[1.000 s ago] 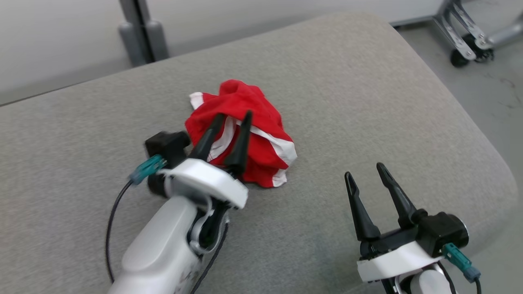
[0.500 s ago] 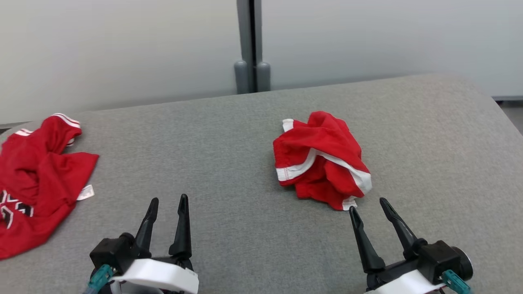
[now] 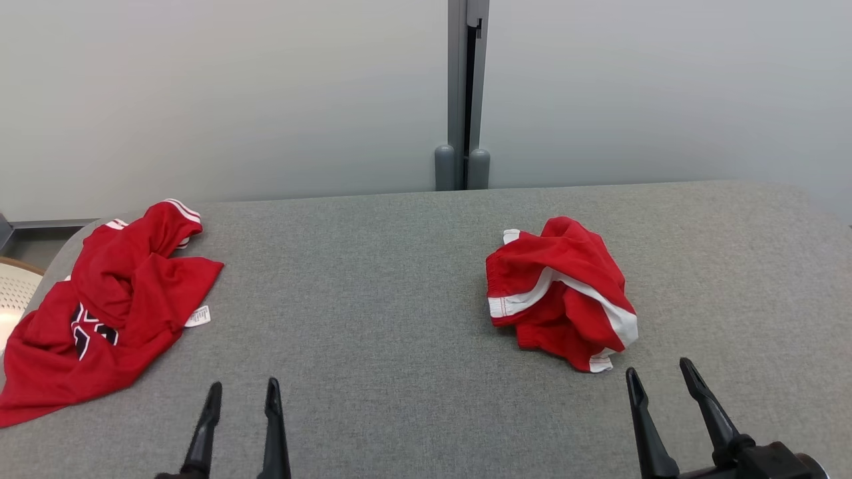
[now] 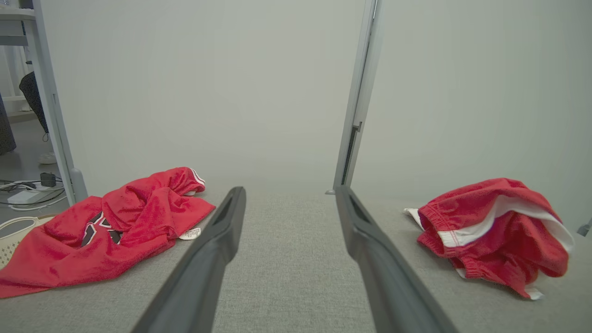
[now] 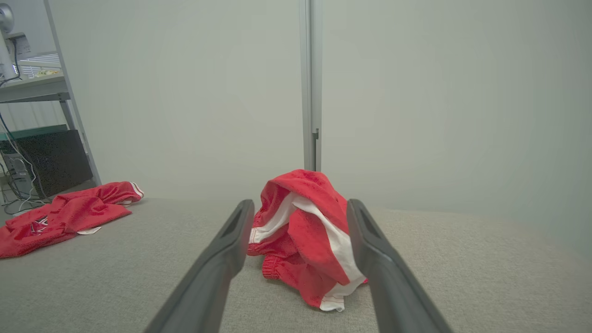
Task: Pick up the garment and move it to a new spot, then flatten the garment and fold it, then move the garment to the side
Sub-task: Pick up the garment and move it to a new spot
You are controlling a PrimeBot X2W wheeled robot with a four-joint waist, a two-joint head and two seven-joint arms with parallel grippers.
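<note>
The shorts (image 3: 559,293), red with white trim, lie crumpled in a heap on the grey worktop (image 3: 373,319), right of centre in the head view. They sit just up and left of my right fingers (image 3: 695,386), near the tips but not touching. In my right wrist view the heap shows in the gap between those two fingers, beyond their tips. My left fingers (image 3: 271,409) are well apart from the shorts, at the lower left of the head view. In my left wrist view the heap lies off at the right of the frame. I count two garments: the shorts, and one red jersey (image 3: 113,306) spread loosely at the worktop's left end, with a white label showing at its edge. I count two fingers on each arm. Both pairs stand apart with nothing between them. Both arms are low at the bottom edge of the head view, fingers pointing up the frame. The wrist views look almost level along the worktop toward the pale wall.
</note>
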